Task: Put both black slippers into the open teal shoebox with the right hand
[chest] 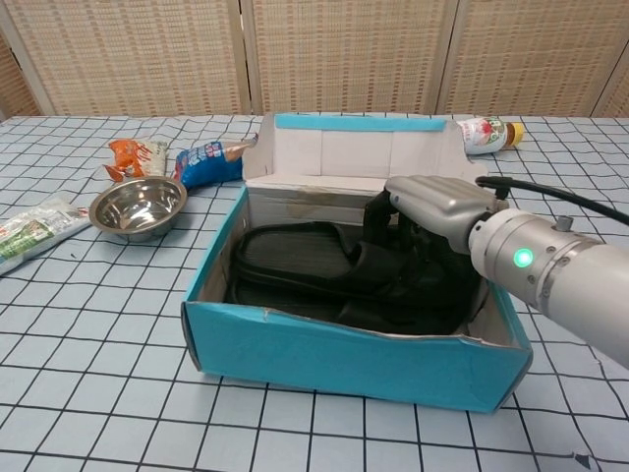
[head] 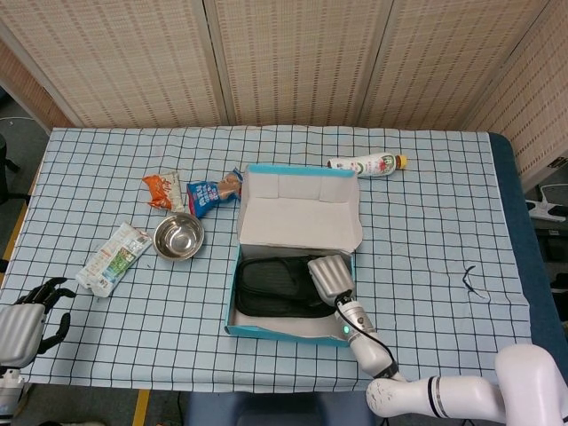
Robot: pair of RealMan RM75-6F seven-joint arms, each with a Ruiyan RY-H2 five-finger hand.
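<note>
The open teal shoebox stands mid-table with its lid raised at the back. Both black slippers lie inside it, one on top of the other. My right hand reaches down into the box's right end. Its fingers curl around the strap of the upper slipper and grip it. My left hand rests off the table's front-left corner, fingers apart, holding nothing; the chest view does not show it.
A steel bowl sits left of the box, with snack packs behind it and a white packet further left. A white bottle lies behind the box on the right.
</note>
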